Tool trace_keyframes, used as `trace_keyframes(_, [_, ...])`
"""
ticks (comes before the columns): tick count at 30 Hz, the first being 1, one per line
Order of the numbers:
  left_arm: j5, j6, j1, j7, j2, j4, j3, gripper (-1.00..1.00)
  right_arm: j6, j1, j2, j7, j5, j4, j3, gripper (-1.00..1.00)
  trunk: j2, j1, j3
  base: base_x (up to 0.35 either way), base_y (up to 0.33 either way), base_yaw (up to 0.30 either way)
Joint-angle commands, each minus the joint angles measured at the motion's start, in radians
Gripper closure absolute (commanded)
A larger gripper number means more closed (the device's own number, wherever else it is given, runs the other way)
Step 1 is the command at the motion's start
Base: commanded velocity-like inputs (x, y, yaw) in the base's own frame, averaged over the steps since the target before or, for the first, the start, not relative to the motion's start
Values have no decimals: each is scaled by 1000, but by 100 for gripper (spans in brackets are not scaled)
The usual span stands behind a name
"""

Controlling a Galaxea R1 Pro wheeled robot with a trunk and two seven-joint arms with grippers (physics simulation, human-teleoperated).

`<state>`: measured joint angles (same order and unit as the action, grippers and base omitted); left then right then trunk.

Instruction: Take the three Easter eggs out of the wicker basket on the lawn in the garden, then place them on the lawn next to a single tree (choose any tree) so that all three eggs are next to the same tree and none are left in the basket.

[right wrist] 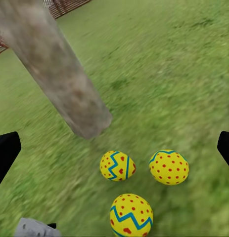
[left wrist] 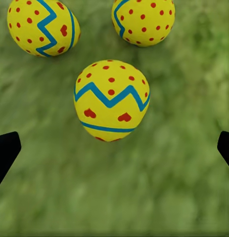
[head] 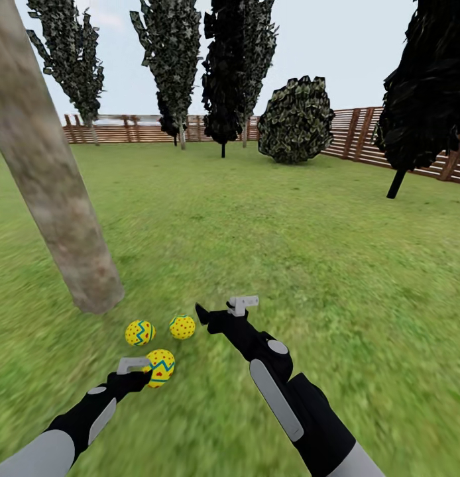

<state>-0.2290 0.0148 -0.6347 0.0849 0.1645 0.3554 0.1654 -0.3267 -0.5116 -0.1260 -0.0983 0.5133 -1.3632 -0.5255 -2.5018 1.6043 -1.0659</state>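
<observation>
Three yellow Easter eggs lie close together on the lawn [head: 303,252] by the foot of the tree [head: 54,185]: one [head: 139,332], one [head: 182,326], and the nearest [head: 160,366]. My left gripper [head: 142,372] is open just short of the nearest egg [left wrist: 112,101], which rests on grass beyond the fingertips. The other two eggs [left wrist: 42,27] [left wrist: 143,20] lie past it. My right gripper [head: 225,306] hangs open above the grass right of the eggs, holding nothing. Its camera looks at the trunk [right wrist: 60,74] and the eggs [right wrist: 117,165] [right wrist: 168,167] [right wrist: 131,215]. The wicker basket is out of view.
A brown slat fence [head: 362,132] rings the far side of the garden. Dark columnar trees [head: 233,66], a round bush [head: 296,119] and a dark tree [head: 422,93] stand at the back and right. Open grass stretches ahead and to the right.
</observation>
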Motion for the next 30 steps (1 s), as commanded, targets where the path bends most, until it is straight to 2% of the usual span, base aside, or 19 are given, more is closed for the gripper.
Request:
trace_keyframes(1, [-11,8,0,1,1,0,5,-100,-3,-1,0,-9,11,0,-2,-100,0,-1,3,-24,0,0])
trace_keyframes(9, [-12,34,0,5,2,-1,2,-100,-3,-1,0,-14,11,6,-2,-100,2,-4,34,-8,0,0])
trace_keyframes(21, [-15,84,0,7,4,-2,0,-100,-24,-2,-7,-25,11,-3,0,-100,86,-50,72,0,0,0])
trace_keyframes(30, [-19,165,1,5,9,3,-1,-100,-22,-2,-3,-25,12,5,6,-100,149,-85,100,0,0,0])
